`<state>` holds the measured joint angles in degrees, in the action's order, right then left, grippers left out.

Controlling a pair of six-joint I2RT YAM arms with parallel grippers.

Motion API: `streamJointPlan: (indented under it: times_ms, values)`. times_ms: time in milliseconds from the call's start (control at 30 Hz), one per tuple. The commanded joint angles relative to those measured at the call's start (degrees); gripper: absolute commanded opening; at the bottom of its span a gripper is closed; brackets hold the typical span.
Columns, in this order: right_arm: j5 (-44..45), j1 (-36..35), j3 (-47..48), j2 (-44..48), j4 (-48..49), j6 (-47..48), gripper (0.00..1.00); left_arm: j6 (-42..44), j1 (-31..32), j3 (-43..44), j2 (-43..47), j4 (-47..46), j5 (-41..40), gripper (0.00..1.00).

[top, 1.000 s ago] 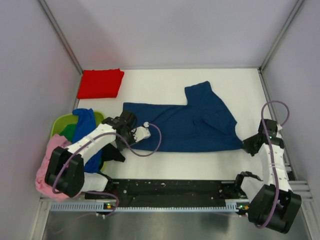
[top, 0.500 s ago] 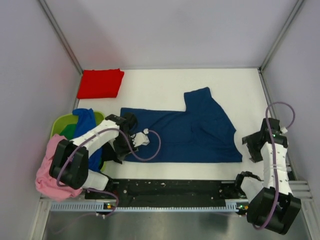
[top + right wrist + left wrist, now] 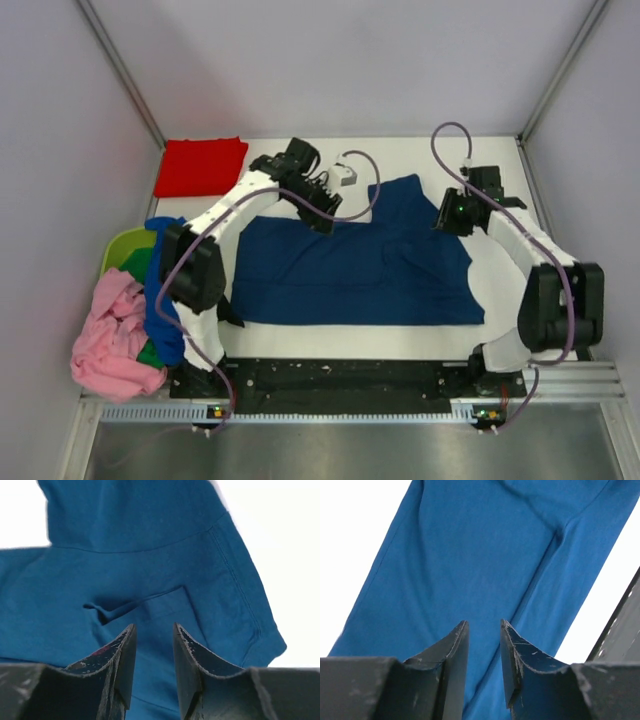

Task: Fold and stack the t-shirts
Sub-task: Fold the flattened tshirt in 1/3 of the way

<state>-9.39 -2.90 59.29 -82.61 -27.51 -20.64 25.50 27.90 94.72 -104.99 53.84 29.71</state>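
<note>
Both grippers are over the far side of the navy t-shirt (image 3: 350,270), which lies spread across the middle of the table (image 3: 480,160) in the overhead view. The left gripper (image 3: 318,216) hangs above the shirt's upper-left edge and the right gripper (image 3: 448,214) by its upper-right part, beside the flap that juts toward the top of the frame. Each wrist view shows the fingers parted by a narrow gap with nothing between them; neither one holds cloth.

Your main risk is a poor pinch. With so little gap, the fingers may skate over the fabric or catch only one layer, and the shirt would then drag crooked. If one arm grips and the other misses, the fold will skew. The right wrist view also shows a tucked crease (image 3: 107,611) just ahead of the right gripper (image 3: 152,627); fold over it and you will probably trap the wrinkle.

Only the overhead view gives you the layout: the red t-shirt (image 3: 200,166) folded at upper left, and the pink (image 3: 110,335), royal blue (image 3: 165,235) and green (image 3: 138,264) tees heaped at the lime basket (image 3: 118,245), lower left. It cannot show the finger gap. The left wrist view shows a long crease in the cloth (image 3: 470,555) beyond the left gripper (image 3: 484,626), and more folds near the top.
</note>
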Motion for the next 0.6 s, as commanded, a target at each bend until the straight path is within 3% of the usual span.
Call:
streamJointPlan:
  times_ms: [0,200,300,567]
  values:
    - [-5.39,-1.23,4.69,-8.52,0.26,8.16,0.35,-15.02,4.43,7.14,-10.30,-7.07,9.13,0.35]
    - [-0.90,-2.20,5.31,-14.94,1.40,9.83,0.40,-20.66,9.97,8.64,-15.94,-19.81,5.71,0.41]
    - [-0.90,-2.20,5.23,-16.35,3.16,10.10,0.41,-22.06,10.60,9.69,-19.71,-24.48,8.24,0.45]
    - [0.34,-2.29,5.49,-19.52,4.74,10.36,0.40,-25.23,11.03,18.57,-30.18,-23.17,9.14,0.45]
